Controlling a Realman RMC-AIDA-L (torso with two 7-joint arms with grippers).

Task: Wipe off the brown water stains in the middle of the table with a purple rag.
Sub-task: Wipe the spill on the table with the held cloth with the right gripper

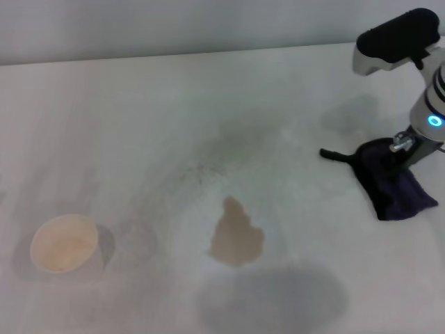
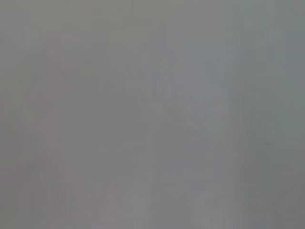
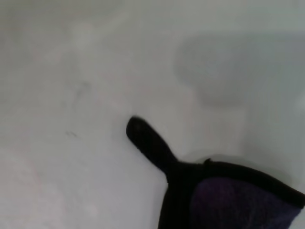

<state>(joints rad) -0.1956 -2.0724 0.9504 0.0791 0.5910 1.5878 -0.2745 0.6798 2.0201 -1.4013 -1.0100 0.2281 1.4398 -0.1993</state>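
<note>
The brown water stain [image 1: 236, 236] is a tan blob with a small upper lobe in the middle of the white table [image 1: 139, 125]. The purple rag [image 1: 398, 195] lies at the right, with its thin loop tail [image 1: 334, 154] pointing left. My right gripper [image 1: 403, 149] is down on the rag's upper edge, and the cloth still lies flat under it. The rag is well to the right of the stain. The right wrist view shows the rag [image 3: 228, 200] and its tail [image 3: 147, 140] close up on the white surface. My left gripper is out of view; its wrist view shows only plain grey.
A cream paper cup [image 1: 64, 243] stands at the front left. Faint grey speckled smudges [image 1: 201, 170] run across the table behind the stain. A soft shadow [image 1: 278, 299] lies on the table in front of the stain.
</note>
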